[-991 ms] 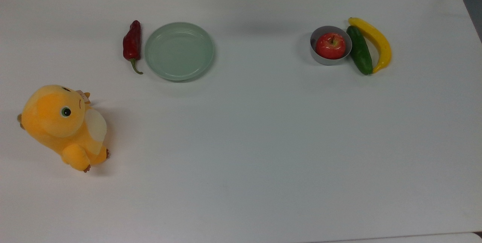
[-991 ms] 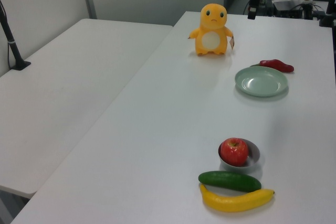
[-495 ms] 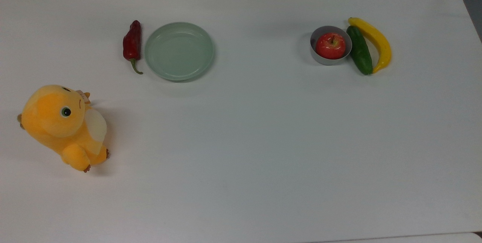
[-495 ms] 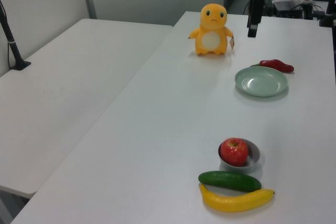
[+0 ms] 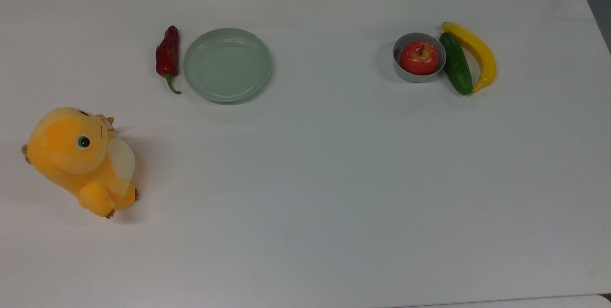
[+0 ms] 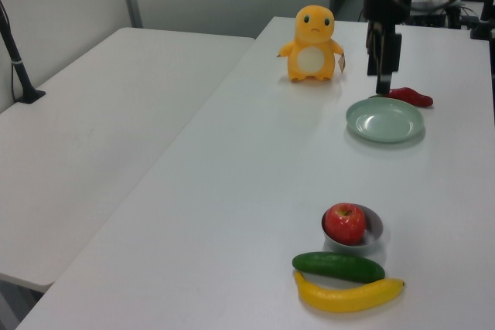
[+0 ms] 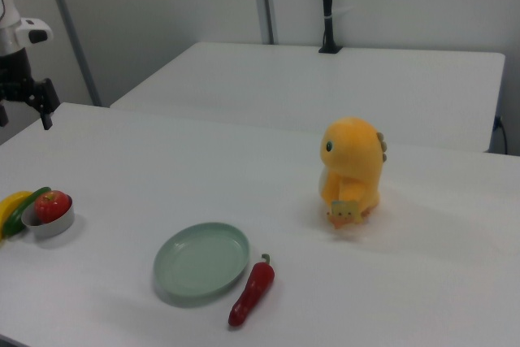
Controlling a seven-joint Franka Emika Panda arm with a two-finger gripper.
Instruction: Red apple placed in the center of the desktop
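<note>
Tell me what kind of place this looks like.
Probably a robotics lab or office workspace: plain white tables pushed together, a robot gripper hanging over one, and staged props on it, such as a red apple in a small bowl and a plush toy.

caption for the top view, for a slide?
Start state: red apple sits in a small grey bowl beside cucumber and banana; desktop centre bare.

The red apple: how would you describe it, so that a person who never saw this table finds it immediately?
On the white desktop, look toward the top view's right, where a yellow banana and a green cucumber lie together. Beside the cucumber stands a small grey bowl, and the red apple sits inside. It is the only round red thing.
</note>
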